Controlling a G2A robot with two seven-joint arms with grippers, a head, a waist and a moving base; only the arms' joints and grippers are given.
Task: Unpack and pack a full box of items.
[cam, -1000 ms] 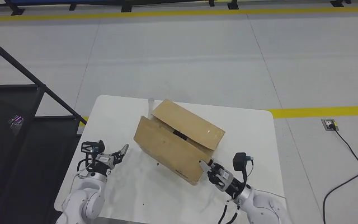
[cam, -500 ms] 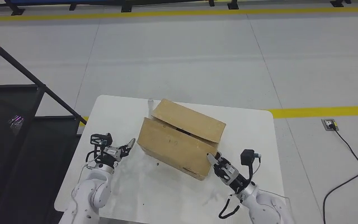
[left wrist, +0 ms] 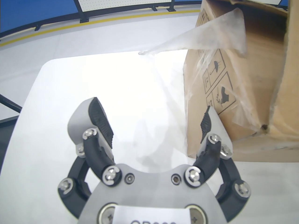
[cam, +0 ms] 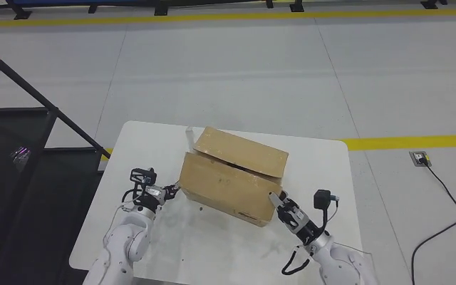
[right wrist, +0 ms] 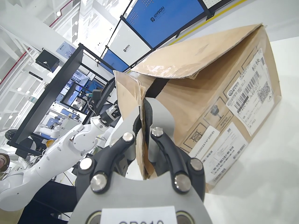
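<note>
A brown cardboard box [cam: 231,178] lies across the middle of the white table [cam: 149,146], its top flaps partly lifted. My right gripper [cam: 276,203] is at the box's near right corner. In the right wrist view this gripper [right wrist: 142,115] is shut on the edge of a cardboard flap [right wrist: 129,94] of the box [right wrist: 222,89]. At the box's left end is my left gripper [cam: 171,191]. In the left wrist view it [left wrist: 154,120] stands open over bare table, one finger [left wrist: 209,122] close to the box's end wall [left wrist: 217,94]. A loose strip of clear tape [left wrist: 210,36] hangs off that end.
A black metal frame [cam: 32,135] stands just off the table's left side. The table's near edge lies close behind both arms. A cable and socket [cam: 420,160] lie on the floor to the right.
The left gripper has moved right, up to the box's left end. The right gripper has shifted right and away with the flap, and the box has turned slightly with it.
</note>
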